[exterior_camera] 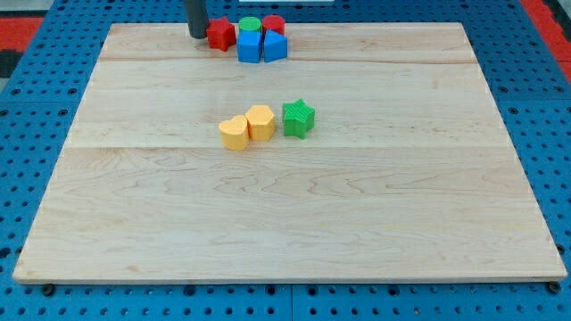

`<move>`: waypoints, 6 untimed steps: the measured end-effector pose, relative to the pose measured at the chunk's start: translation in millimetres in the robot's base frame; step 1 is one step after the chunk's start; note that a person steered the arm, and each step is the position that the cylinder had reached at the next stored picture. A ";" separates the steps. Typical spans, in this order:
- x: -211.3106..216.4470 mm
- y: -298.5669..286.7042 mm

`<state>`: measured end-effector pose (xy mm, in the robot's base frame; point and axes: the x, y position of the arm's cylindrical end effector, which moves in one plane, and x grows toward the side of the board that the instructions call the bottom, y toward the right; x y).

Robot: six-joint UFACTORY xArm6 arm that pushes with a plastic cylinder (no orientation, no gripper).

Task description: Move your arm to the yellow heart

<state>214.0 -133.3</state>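
The yellow heart [234, 131] lies near the middle of the wooden board, touching a yellow hexagon-like block [260, 121] on its right. A green star [299, 118] sits just right of that. My tip [197, 35] is at the view's top, left of centre, right beside a red star [220, 34]. The tip is far above the yellow heart in the view, apart from it.
A cluster at the view's top holds the red star, a green cylinder [250, 25], a red cylinder [273, 24], a blue cube [249, 46] and a blue block [275, 45]. The wooden board [285, 205] rests on a blue pegboard [36, 134].
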 end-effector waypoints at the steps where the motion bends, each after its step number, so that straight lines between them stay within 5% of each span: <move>1: 0.0 8.0; 3: 14.1 -13.0; 6: 177.7 -31.2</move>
<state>391.7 -164.4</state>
